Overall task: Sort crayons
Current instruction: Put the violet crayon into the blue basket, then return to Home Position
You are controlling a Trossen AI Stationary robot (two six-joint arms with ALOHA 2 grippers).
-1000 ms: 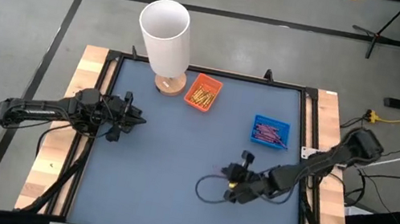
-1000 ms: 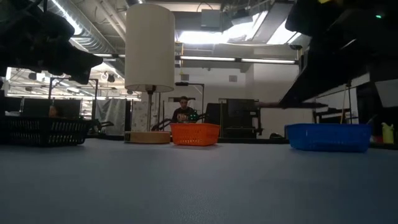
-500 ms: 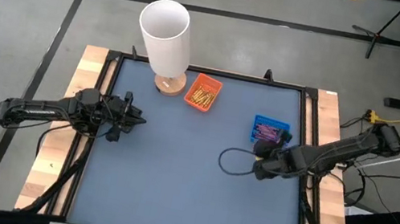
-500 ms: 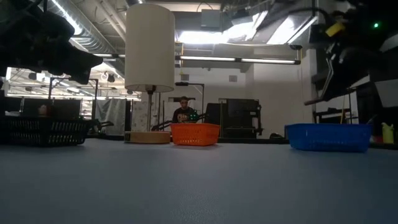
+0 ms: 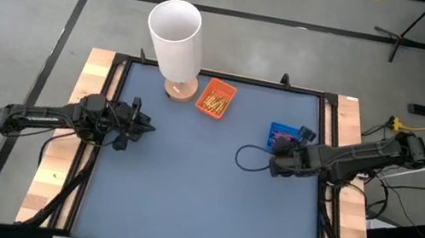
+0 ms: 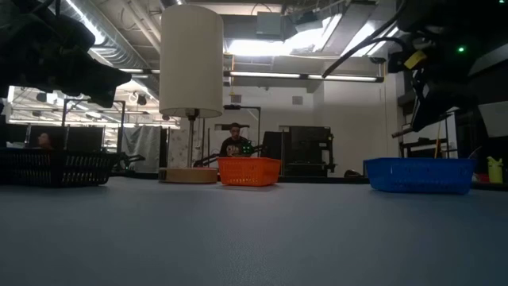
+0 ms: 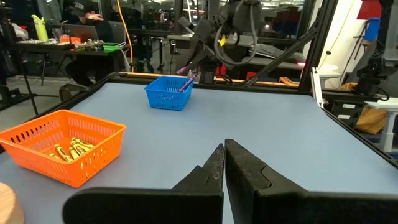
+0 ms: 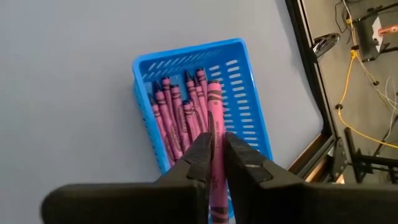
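Right gripper above blue basket near table's right edge, pinching one purple crayon, left gripper closed, empty, at left edge.

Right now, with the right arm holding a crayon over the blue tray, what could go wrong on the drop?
1. The right gripper holds the purple crayon lengthwise above the blue tray; released from this height it may bounce off the purple crayons already piled inside.
2. The crayon's tip points toward the tray's far wall, so it might tip over the rim onto the table.
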